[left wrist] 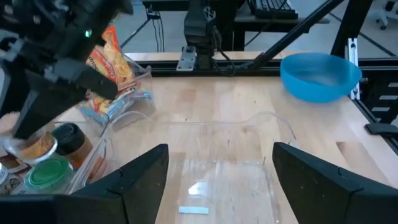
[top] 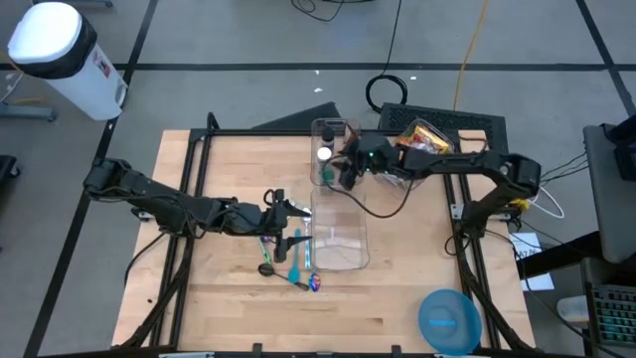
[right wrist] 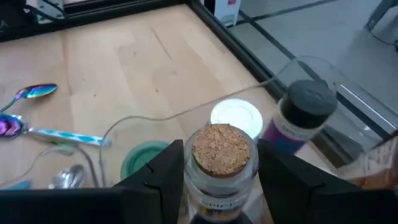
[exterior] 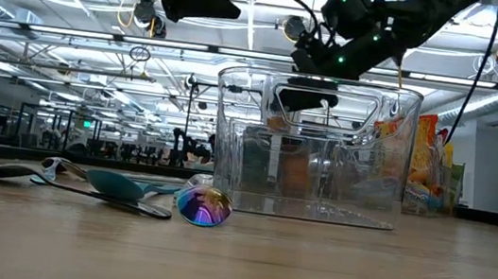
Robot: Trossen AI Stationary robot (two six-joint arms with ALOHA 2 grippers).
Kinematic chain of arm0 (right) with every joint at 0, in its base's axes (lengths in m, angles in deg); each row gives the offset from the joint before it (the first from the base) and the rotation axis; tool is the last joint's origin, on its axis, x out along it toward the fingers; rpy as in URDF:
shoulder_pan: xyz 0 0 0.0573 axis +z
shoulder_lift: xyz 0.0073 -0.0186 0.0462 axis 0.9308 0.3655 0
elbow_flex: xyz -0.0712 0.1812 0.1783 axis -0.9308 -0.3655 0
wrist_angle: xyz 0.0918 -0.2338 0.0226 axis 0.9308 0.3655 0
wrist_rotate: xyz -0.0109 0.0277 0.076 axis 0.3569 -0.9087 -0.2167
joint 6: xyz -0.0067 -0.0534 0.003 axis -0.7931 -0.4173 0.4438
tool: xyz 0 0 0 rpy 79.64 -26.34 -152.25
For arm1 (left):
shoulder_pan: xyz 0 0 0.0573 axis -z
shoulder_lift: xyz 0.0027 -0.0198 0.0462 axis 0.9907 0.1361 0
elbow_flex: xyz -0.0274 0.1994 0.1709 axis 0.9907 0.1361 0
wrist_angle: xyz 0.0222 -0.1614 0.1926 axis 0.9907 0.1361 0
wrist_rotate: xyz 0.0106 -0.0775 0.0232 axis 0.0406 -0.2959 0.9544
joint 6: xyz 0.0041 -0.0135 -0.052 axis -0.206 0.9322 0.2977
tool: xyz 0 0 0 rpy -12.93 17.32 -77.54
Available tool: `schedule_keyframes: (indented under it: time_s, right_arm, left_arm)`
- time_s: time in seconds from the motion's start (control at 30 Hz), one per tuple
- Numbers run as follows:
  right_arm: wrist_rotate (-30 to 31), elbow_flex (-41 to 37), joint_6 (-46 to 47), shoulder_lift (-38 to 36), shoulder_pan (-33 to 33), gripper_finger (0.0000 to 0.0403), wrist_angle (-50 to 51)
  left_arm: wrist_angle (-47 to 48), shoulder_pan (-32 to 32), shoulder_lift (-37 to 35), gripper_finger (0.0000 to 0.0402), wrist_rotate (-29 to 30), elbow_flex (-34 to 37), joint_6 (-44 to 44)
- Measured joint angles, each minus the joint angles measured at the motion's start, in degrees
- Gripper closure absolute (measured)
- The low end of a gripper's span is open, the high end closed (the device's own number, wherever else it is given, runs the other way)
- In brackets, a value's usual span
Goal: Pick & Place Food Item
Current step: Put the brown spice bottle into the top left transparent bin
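A glass jar with a cork lid (right wrist: 222,149) stands upright between the fingers of my right gripper (right wrist: 221,171), which is shut on it above the far clear bin (top: 328,149). Below it in that bin show a green lid (right wrist: 144,159), a white lid (right wrist: 236,115) and a black-capped bottle (right wrist: 308,102). My left gripper (left wrist: 221,186) is open and holds nothing; it hangs at the left side of the empty near clear bin (top: 343,239). In the left wrist view the jar (left wrist: 31,146) shows under my right gripper. My right gripper pinches the jar between its two fingers (right wrist: 165,171), on the glass sides just below the cork lid (right wrist: 222,163). The fingers come slanting down from the table's right side. The jar stays upright, above the other lids in the bin.
Snack bags (top: 427,139) fill a box at the far right. Several spoons (top: 288,264) lie left of the near bin, one iridescent (exterior: 203,205). A blue bowl (top: 449,320) sits at the near right corner. A white waste bin (top: 60,50) stands off the table, far left.
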Motion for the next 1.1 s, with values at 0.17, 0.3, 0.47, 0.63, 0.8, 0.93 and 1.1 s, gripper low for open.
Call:
schedule_keyframes:
  time_s: [0.17,0.3,0.47,0.63,0.8,0.93,1.1]
  right_arm:
    - [-0.1,-0.1,0.1,2.4,0.0,0.0244,0.6]
    - [-0.3,-0.1,0.1,2.7,0.0,0.0244,0.7]
    - [-0.2,-0.1,0.6,2.7,0.0,0.0244,0.7]
    - [-0.1,-0.2,1.8,2.8,0.0,0.0244,-2.4]
    - [1.5,-0.2,1.6,2.8,0.0,0.0244,-7.0]
    - [5.6,-0.2,1.0,2.8,0.0,0.0244,-8.9]
    - [15.2,-0.2,-1.5,2.7,0.0,0.0244,-10.2]
  left_arm:
    - [0.0,0.0,0.0,0.0114,0.0,0.0,0.0]
    - [0.2,0.0,0.0,0.0121,0.0,0.0,0.0]
    - [0.2,0.0,0.0,0.0121,0.0,0.0,0.0]
    - [0.2,0.0,0.0,0.0111,0.0,0.0,0.0]
    - [0.2,0.0,0.0,0.0106,0.0,0.0,0.1]
    - [0.2,0.0,0.0,0.0112,0.0,0.0,0.1]
    - [0.4,0.0,0.0,0.0123,0.0,0.0,0.3]
